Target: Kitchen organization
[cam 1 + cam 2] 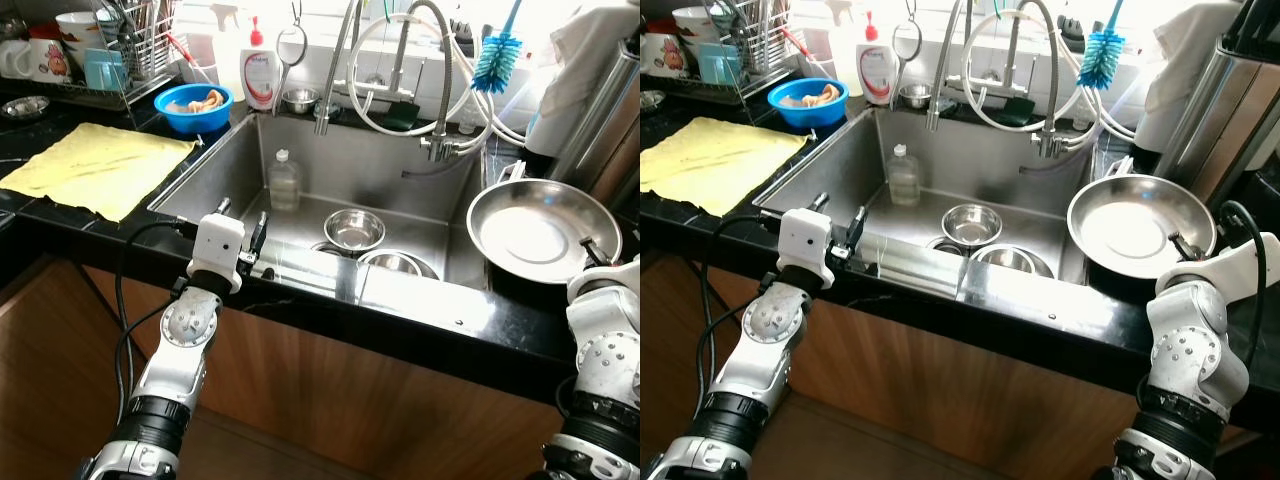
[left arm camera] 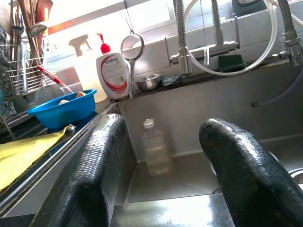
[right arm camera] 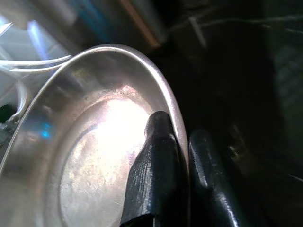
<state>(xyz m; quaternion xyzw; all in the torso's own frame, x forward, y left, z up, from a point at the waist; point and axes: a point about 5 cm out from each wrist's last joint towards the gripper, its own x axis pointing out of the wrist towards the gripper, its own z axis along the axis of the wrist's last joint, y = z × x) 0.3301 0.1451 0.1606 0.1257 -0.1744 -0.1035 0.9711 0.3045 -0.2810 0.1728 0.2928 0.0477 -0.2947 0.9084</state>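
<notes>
Our right claw (image 3: 173, 142) pinches the rim of the wide shiny steel pan (image 1: 540, 232), held over the black counter (image 1: 400, 330) beside the steel sink (image 1: 400, 190). Our left claw (image 1: 240, 225) hovers open and empty at the sink's front edge. Two small steel bowls (image 1: 353, 228) in the basin still look unsorted to us.

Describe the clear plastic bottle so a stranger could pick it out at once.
Start at the steel sink set in the black counter. Inside the basin, against its back left corner, stands the clear plastic bottle, upright, below the white soap dispenser on the ledge. It is the one see-through thing in the basin; its neighbours, the steel bowls, are low and shiny.
</notes>
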